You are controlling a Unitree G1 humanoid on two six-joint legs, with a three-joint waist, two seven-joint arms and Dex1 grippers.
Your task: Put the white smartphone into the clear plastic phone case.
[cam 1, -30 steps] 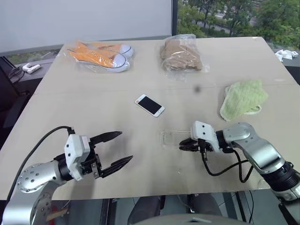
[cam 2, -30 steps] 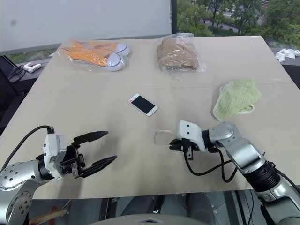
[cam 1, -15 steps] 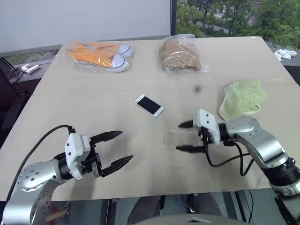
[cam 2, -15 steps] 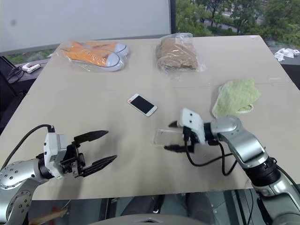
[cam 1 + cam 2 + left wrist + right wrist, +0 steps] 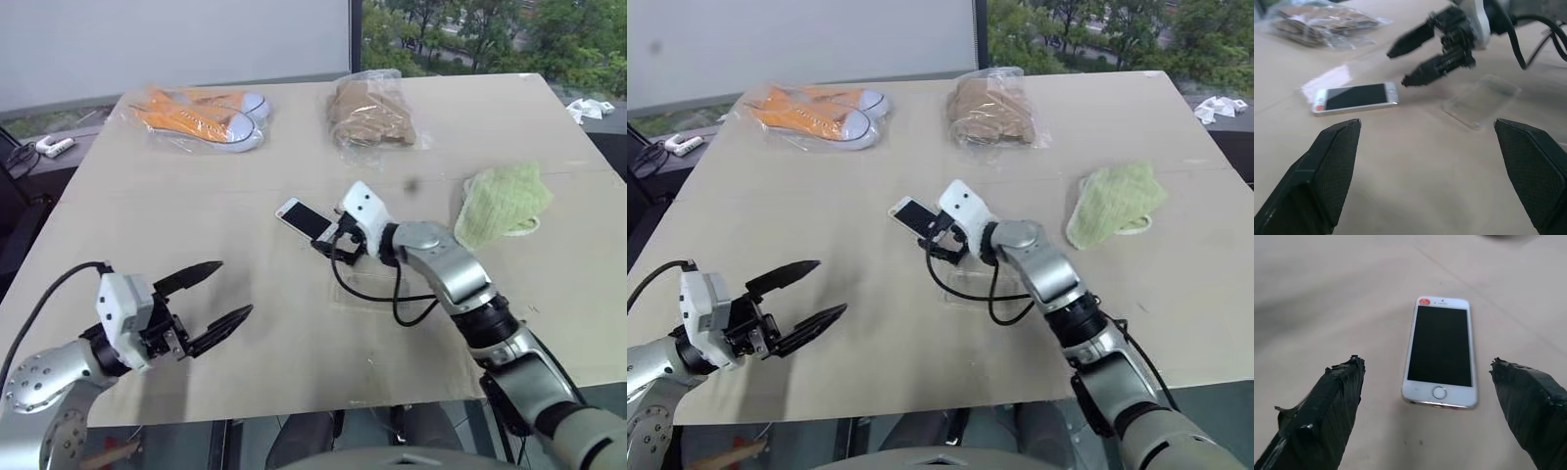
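Table of pale beige spans the scene; at its far edge lie a bagged pair of orange sneakers and a crinkly clear bag of brown items, well apart from each other; a green cloth rests toward the right side.

Right gripper reaches in over the middle of the table, its 2 black fingers spread wide and grasping nothing; in the right wrist view the fingers stand either side of the phone's home-button end without touching it.

Left gripper hovers near the table's near-left edge, jaws released and empty, well apart from the phone.

White smartphone lies flat, screen up, near the table's centre, just beyond the right gripper's fingertips; a small red mark sits at its far end in the right wrist view.

Clear plastic phone case lies flat and empty on the table just beside the phone, under the right arm's wrist and cable; phone and case are close but not touching.
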